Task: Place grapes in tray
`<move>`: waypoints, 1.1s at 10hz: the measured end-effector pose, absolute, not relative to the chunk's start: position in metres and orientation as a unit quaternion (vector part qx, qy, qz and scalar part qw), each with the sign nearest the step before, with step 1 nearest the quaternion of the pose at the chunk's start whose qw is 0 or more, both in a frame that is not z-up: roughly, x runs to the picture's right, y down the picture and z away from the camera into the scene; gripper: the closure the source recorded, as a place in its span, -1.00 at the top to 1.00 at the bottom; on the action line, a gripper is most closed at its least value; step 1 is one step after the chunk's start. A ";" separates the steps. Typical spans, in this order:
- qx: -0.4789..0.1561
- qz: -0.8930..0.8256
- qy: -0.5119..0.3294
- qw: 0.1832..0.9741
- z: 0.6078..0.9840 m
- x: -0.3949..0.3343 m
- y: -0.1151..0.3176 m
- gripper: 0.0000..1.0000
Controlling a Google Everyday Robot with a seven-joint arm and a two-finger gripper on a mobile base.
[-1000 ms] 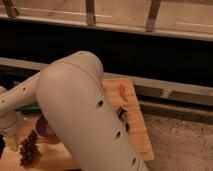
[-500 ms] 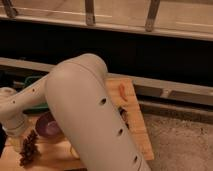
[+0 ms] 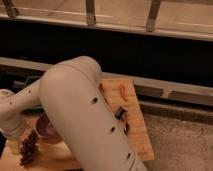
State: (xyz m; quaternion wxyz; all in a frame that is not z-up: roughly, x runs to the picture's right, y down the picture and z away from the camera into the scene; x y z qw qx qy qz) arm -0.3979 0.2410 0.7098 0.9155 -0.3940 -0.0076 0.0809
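The grapes, a dark red-purple bunch, lie on the wooden table at the lower left. The green tray shows only as a strip of rim behind my arm, at the left. My gripper is at the far lower left, at the end of the pale wrist, right beside the grapes and left of them. Most of it is hidden by the frame edge and the wrist. I cannot tell whether it touches the grapes.
My large pale arm covers the middle of the table. A purple bowl sits just right of the grapes. A red-orange item and a small dark object lie at the right. A dark wall with a rail runs behind.
The arm has shifted slightly and the wrist has dropped a little toward the grapes. The grapes have stayed in place on the table.
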 end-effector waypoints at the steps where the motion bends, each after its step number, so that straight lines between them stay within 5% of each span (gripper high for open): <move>1: -0.400 0.079 -0.004 0.913 0.713 -0.399 0.245 0.54; 11: -0.441 0.071 0.067 0.892 0.759 -0.393 0.288 0.43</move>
